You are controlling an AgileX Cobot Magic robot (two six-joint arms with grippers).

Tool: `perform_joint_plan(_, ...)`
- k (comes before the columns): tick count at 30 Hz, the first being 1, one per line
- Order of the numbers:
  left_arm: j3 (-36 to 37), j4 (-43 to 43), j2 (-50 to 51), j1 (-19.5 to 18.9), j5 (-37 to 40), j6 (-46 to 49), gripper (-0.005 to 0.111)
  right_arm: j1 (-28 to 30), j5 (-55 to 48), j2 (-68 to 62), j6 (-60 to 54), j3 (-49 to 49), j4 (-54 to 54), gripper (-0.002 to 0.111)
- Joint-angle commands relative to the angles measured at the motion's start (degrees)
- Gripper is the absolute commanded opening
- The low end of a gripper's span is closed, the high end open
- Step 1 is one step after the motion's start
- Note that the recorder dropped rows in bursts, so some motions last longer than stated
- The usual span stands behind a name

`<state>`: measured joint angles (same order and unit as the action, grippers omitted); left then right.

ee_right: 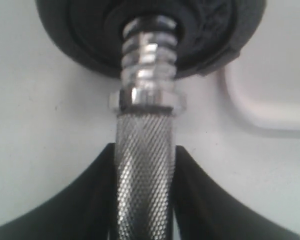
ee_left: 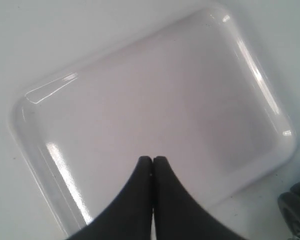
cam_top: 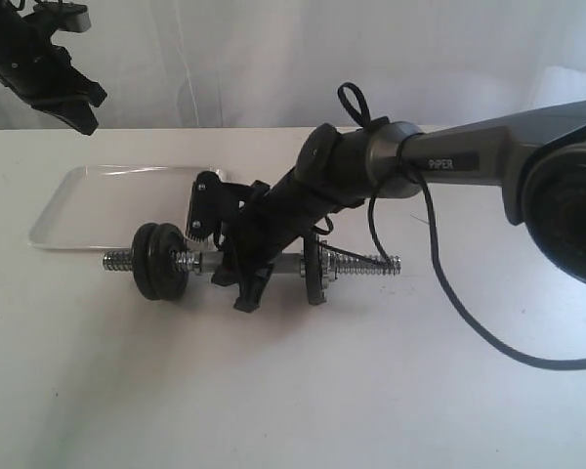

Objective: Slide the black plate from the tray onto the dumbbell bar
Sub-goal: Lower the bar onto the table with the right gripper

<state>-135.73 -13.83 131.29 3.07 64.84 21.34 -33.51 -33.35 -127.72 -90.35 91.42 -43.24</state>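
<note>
The dumbbell bar (cam_top: pixel 283 262) lies on the table in front of the tray (cam_top: pixel 78 210), which holds nothing. Two black discs sit side by side on its left threaded end. The outer, slightly smaller one is the black plate (cam_top: pixel 143 252); the inner one (cam_top: pixel 169 266) is larger. My right gripper (cam_top: pixel 244 278) is partly open around the bar's knurled middle (ee_right: pixel 144 170), just behind a collar nut (ee_right: pixel 147 102) and the discs (ee_right: pixel 90 30). Raised high above the tray's far left, my left gripper (cam_top: pixel 78 112) is shut with nothing in it (ee_left: pixel 152 159).
A third black plate (cam_top: pixel 314 269) sits on the bar's right side, beside the bare right threaded end (cam_top: pixel 371 264). The right arm's cable (cam_top: pixel 449 293) loops over the table to the right. A tray corner (ee_right: pixel 275 100) shows near the discs.
</note>
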Motion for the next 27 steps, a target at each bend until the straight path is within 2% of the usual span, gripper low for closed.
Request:
perform_joint_plan(1, -0.2, -1.0, -0.9, -0.3, 5.1, -0.6, 0.000, -0.3, 2.2, 2.9, 2.9, 1.5, -3.5, 0.063)
perform_joint_plan(4, -0.2, -1.2, -0.9, -0.3, 5.1, -0.6, 0.000, -0.3, 2.4, 2.9, 5.0, 1.5, -3.5, 0.082)
perform_joint_plan(6, -0.2, -1.2, -0.9, -0.3, 5.1, -0.6, 0.000, -0.3, 2.4, 2.9, 5.8, 1.5, -3.3, 0.086)
perform_joint_plan(27, -0.2, -1.2, -0.9, -0.3, 5.1, -0.6, 0.000, -0.3, 2.2, 3.0, 5.8, 1.5, -3.1, 0.085)
